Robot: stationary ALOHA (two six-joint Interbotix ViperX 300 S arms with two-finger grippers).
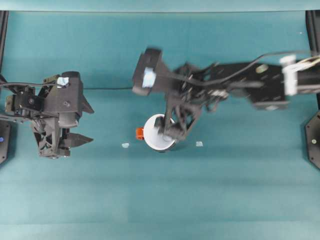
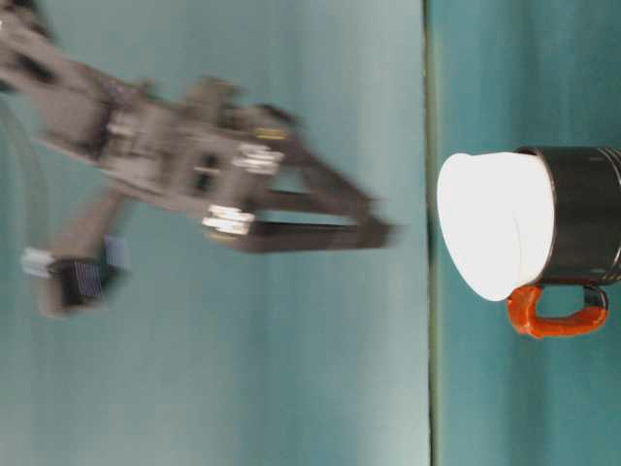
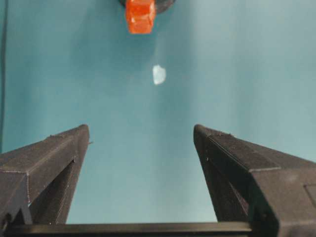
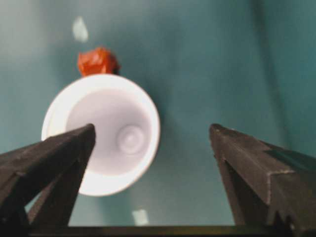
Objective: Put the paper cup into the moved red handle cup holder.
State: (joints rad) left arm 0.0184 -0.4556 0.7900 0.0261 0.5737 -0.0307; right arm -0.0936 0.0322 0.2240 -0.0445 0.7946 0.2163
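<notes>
In the left wrist view, the left arm's black two-fingered gripper (image 3: 140,136) stood spread wide over bare teal table (image 3: 247,74), with nothing between its fingers. Beyond it lay a small pale scrap (image 3: 158,74), and farther on the red-orange handle tab (image 3: 140,16) of the holder.

In the right wrist view, the right arm's black gripper (image 4: 153,133) was likewise spread apart and released, grasping nothing. Below and past its fingers, the plain white tapered paper cup (image 4: 106,131) showed its open mouth and round base circle.

From table level, the paper cup sat inside the glossy black round cup holder with the red handle (image 2: 582,223), its white upper part standing clear above the holder's rim and tilted slightly. The right gripper, blurred, hung above the cup, apart from it.

In the overhead view, the cup and holder stood near the table's middle, under the right gripper (image 1: 167,131), with the left gripper (image 1: 85,125) well apart to the left.
</notes>
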